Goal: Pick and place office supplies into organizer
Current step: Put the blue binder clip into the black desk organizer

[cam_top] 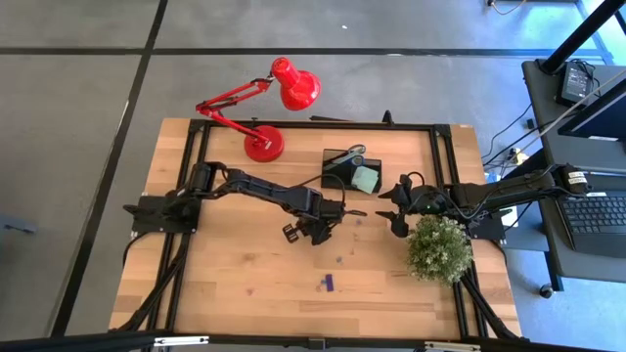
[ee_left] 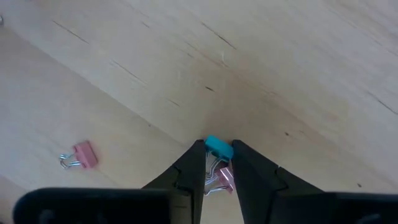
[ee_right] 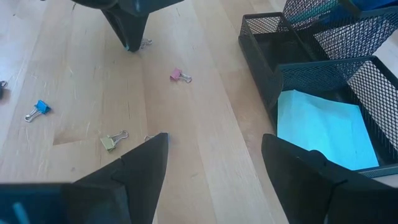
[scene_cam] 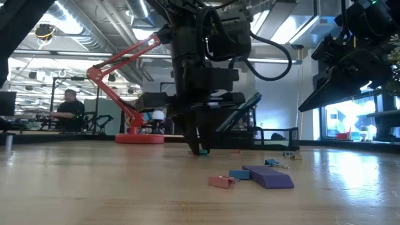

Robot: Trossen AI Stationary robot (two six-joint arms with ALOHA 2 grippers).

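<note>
Here left gripper (ee_left: 217,163) points down, fingers (ee_left: 190,167) apparently pinching blue clip (ee_left: 218,147).

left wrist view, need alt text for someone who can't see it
The left end effector points down at a light wooden table, its two dark fingers closed around a small teal binder clip. A pink binder clip lies just under the fingertips, and another pink clip sits apart on the wood.

1. A red lamp (cam_top: 279,103) is standing at the table's (cam_top: 245,284) far edge.
2. A green plant (cam_top: 439,249) is sitting near its right edge.
3. A person (scene_cam: 70,107) is sitting in the room behind.
</note>
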